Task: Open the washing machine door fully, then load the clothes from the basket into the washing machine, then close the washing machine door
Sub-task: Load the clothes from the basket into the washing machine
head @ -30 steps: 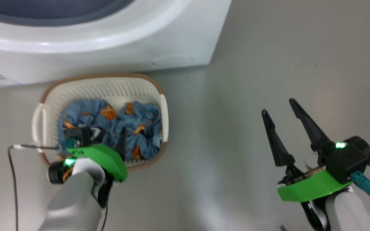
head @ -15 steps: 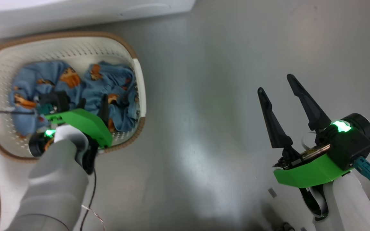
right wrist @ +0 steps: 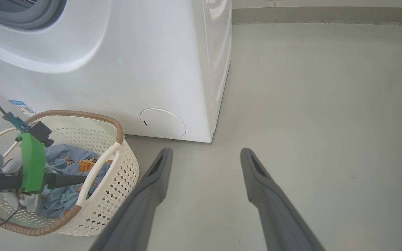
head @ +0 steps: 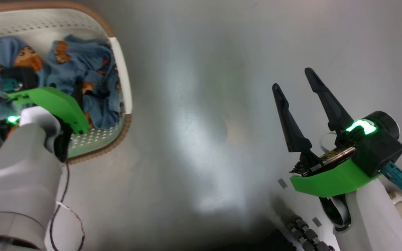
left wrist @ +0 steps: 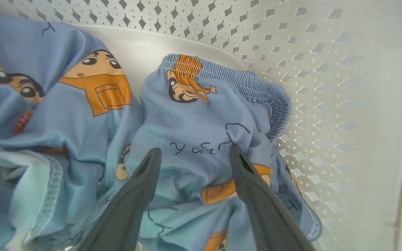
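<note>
Where the light blue, orange-figured clothes (left wrist: 201,115) lie: bundled in the small cream-white perforated plastic basket (head: 120,69), upper left of the head frame.
Left gripper (left wrist: 194,150): I read jaws parted, tips down at the fabric, nothing pinched.
Right gripper (head: 292,79): jaws wide apart, empty, lower right, over grey floor (head: 204,104).
Washing machine (right wrist: 152,69): big white boxy front-loader, upper left of right wrist frame, beside basket.

Glossy grey floor (head: 194,104), a grey skirting strip (right wrist: 326,15) along its far edge.

clothes (left wrist: 201,132) crumpled in basket (right wrist: 117,188), beside washing machine (right wrist: 152,69)
</note>
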Robot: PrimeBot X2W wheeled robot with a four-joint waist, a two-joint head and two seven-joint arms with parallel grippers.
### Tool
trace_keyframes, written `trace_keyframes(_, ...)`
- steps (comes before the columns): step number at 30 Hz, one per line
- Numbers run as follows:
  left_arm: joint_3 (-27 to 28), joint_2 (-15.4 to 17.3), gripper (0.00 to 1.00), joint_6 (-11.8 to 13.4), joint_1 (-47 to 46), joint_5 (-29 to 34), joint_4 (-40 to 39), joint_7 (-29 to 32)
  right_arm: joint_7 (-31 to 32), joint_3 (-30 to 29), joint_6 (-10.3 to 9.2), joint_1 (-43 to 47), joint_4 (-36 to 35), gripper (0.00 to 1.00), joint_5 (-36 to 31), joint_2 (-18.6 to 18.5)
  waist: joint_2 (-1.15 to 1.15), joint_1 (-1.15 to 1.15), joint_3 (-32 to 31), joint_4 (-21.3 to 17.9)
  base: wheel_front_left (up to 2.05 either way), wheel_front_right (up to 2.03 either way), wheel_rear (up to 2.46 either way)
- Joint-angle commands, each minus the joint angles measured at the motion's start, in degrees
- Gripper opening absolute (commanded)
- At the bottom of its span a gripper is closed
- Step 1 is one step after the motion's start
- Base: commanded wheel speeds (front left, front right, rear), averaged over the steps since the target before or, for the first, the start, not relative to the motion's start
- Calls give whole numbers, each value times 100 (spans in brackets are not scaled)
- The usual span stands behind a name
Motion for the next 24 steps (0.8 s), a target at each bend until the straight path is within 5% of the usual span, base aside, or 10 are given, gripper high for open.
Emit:
trace_keyframes(1,51,230,100,70,45,17,-19,34,-54,134,9,150,-80,100,80,30,0,0,178,-187,0,0,0)
trace_keyframes(8,87,400,100,197,-19,-60,-7,298,-71,161,9,125,-15,100,150,86,0,0,295,-328,0,0,0)
trace_keyframes(9,96,406,88,215,-19,-77,-6,333,-71,157,9,122,-22,100,157,91,0,0,307,-337,0,0,0)
trace_keyframes(10,103,407,49,233,-17,-91,-5,350,-72,152,9,119,-31,100,165,97,0,0,319,-343,0,0,0)
trace_keyframes(11,112,407,30,259,-18,-105,-4,350,-72,148,9,115,-39,100,169,101,0,0,328,-346,0,0,0)
trace_keyframes(12,125,405,0,278,-17,-124,-4,343,-72,146,9,112,-46,100,172,105,0,0,338,-348,0,0,0)
trace_keyframes(24,122,322,0,405,98,-173,-1,-77,-74,49,9,89,-60,100,178,106,0,0,189,-212,0,0,0)
